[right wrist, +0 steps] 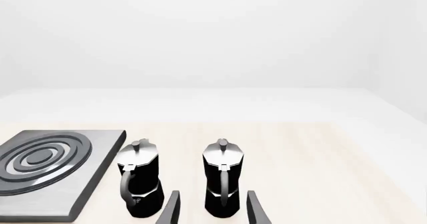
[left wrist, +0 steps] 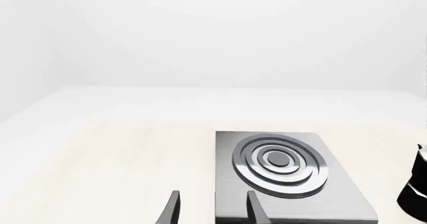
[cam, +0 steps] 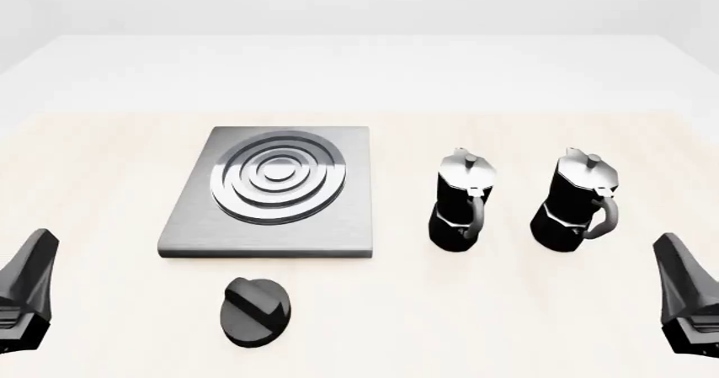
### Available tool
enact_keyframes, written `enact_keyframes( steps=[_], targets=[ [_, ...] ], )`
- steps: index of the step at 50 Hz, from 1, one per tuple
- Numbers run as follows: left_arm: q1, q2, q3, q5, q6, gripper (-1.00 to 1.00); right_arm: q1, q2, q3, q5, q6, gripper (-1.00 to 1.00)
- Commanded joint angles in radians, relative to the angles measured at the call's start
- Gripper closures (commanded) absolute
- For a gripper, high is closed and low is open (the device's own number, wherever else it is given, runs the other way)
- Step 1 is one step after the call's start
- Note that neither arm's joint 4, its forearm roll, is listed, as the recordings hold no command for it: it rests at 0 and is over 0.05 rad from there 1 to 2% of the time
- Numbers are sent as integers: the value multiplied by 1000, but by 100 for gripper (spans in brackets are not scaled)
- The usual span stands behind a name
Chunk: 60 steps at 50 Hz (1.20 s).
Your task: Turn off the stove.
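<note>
The stove is a flat grey metal plate (cam: 191, 231) with raised silver burner rings (cam: 276, 178), lying left of the table's centre. Its separate round black knob (cam: 256, 311) sits on the table just in front of the plate's near edge. My left gripper (cam: 34, 264) hangs low at the near left, well left of the knob, and it is open and empty. In the left wrist view its fingers (left wrist: 172, 210) stand apart by the plate (left wrist: 347, 199), and the knob is out of that view. My right gripper (cam: 674, 264) is open and empty at the near right.
Two black-and-silver moka pots (cam: 460, 201) (cam: 578, 199) stand upright side by side to the right of the plate. In the right wrist view the pots (right wrist: 140, 184) (right wrist: 222, 181) are just beyond my fingers (right wrist: 255, 210). The pale table ends at a white surround.
</note>
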Motion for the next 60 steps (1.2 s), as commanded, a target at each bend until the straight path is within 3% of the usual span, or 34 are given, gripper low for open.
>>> enact_keyframes(
  steps=[1, 19, 30, 31, 40, 44, 45, 47, 51, 60],
  targets=[
    [-13, 10, 23, -31, 16, -100, 1, 4, -2, 2, -4, -100],
    [-15, 25, 23, -41, 20, -100, 7, 7, -3, 2, -5, -100],
    [-42, 208, -5, -141, -5, -100, 12, 8, -3, 2, -4, -100],
    [-37, 212, -16, -129, 29, -100, 13, 8, -4, 2, -3, -100],
    [-78, 300, -88, -70, 5, -100, 12, 9, -4, 2, 2, -100],
    [-129, 453, -130, -98, -29, -100, 12, 10, -4, 1, 4, -100],
    [-122, 440, -139, -89, 12, -100, 12, 10, -4, 1, 4, -100],
    [-151, 505, -157, -89, -37, -100, 12, 11, -4, 0, 5, -100],
    [-153, 501, -197, -43, 14, -100, 13, 12, -4, -1, 5, -100],
    [-196, 519, -259, 78, 18, -100, 11, 13, -4, -2, 2, -100]
  ],
)
